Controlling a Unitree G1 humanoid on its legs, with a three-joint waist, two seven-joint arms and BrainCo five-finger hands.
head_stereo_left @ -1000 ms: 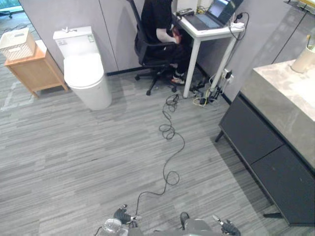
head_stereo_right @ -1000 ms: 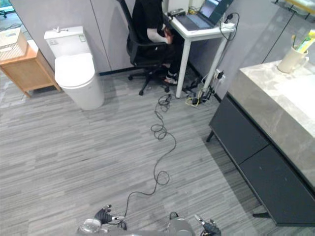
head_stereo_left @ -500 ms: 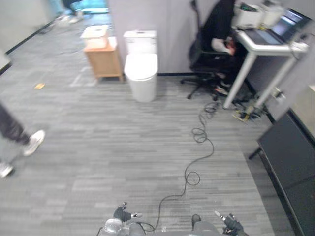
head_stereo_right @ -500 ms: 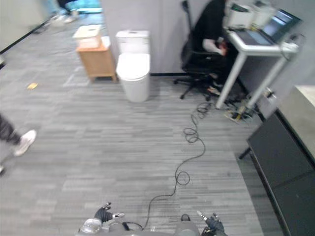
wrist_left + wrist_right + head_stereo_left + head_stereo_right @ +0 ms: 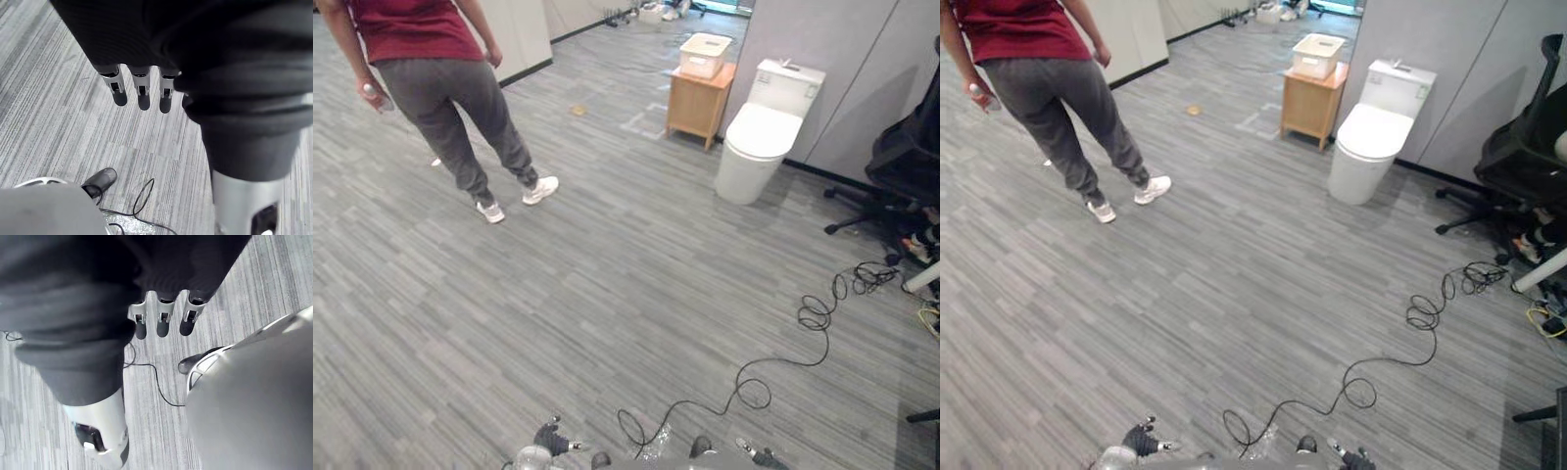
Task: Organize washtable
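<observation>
L hand [image 5: 141, 94]: 1, hung low at the robot's side, fingers straight & side by side, pointing down at the floor [image 5: 607, 294], thumb sticking out beyond the dark cover. Held nothing. In the head view it sat at the bottom edge, L of centre.

R hand [image 5: 161, 319]: 1, same pose on the other side. Fingers straight, close together, aimed down at the floor, nothing in them. In the head view it showed at the bottom edge, R of centre. Both hands were well apart from each other and from every item in the room.

Further out, counted:
- 1 person [image 5: 440, 78] standing far L, red top, grey trousers, white shoes, back to the robot, w/ a small object in one hand; what it was, can't tell.
- 1 white toilet [image 5: 759, 137] against the grey wall, lid down.
- 1 low wooden cabinet [image 5: 698, 101] just beside the toilet, w/ 1 white basket [image 5: 705, 54] on top.
- 1 black office chair [image 5: 901, 162] at the R edge, near 1 white table leg [image 5: 920, 279].

Washtable [image 5: 1563, 431]: a dark sliver of its cabinet at the far R edge, low in the head view, well apart from both hands. Its top and whatever stood on it were out of frame.
</observation>
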